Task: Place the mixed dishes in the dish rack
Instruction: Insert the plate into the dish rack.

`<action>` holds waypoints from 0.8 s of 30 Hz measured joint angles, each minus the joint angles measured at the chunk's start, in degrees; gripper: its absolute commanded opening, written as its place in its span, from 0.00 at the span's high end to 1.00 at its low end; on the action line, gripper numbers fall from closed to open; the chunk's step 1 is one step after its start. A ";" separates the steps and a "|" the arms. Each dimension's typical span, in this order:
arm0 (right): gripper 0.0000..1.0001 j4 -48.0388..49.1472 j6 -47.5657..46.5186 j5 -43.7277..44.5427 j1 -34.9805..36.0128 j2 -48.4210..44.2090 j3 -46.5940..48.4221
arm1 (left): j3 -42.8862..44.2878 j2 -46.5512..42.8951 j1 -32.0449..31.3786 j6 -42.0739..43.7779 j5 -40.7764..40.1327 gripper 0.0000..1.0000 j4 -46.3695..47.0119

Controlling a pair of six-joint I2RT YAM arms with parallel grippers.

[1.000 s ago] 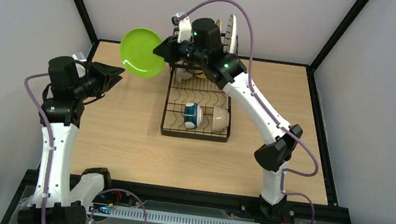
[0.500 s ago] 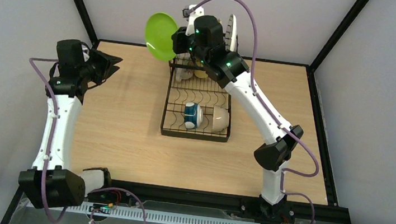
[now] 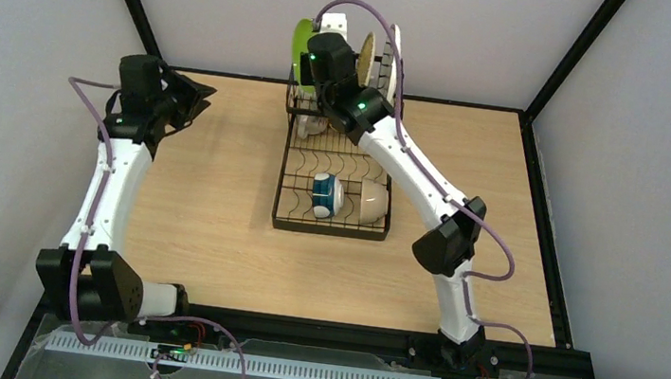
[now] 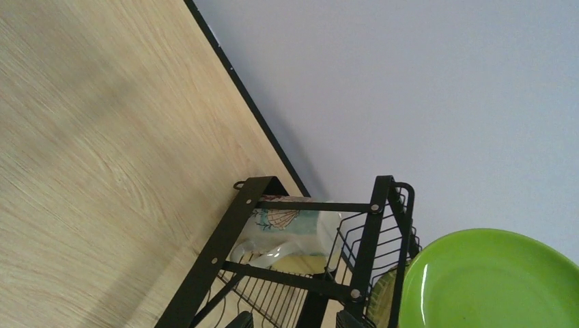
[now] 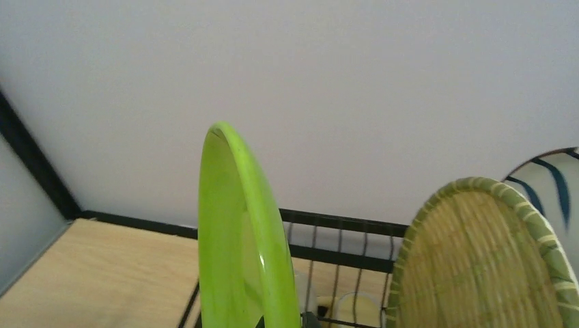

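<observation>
our right jaws clamped on the lime-green plate [image 3: 300, 49], upright over the dish rack [image 3: 281, 183] beside the woven plate [image 5: 478, 260], left jaws spread, empty

Soft even light; a diffuse shadow on the tabletop [image 4: 102, 205] left of the dish rack [image 4: 225, 232]; the lime-green plate [image 4: 491, 287] glints faintly.

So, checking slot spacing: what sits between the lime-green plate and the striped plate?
The yellow woven-look plate, upright between lime-green plate and striped plate; right wrist view shows it.

Lime-green plate [image 5: 235, 232]; lower part off-frame
</observation>
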 measured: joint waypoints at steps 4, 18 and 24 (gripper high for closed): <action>1.00 1.88 -1.90 5.88 0.00 2.08 0.20 | -0.04 2.25 -1.86 0.02 -1.36 0.34 1.55; 1.00 6.03 -6.19 20.31 0.00 6.16 4.09 | -1.86 5.42 -6.03 0.02 -3.98 0.34 4.57; 1.00 6.05 -6.19 23.47 0.00 8.72 4.55 | -2.78 6.19 -9.49 -0.20 -5.35 0.34 4.85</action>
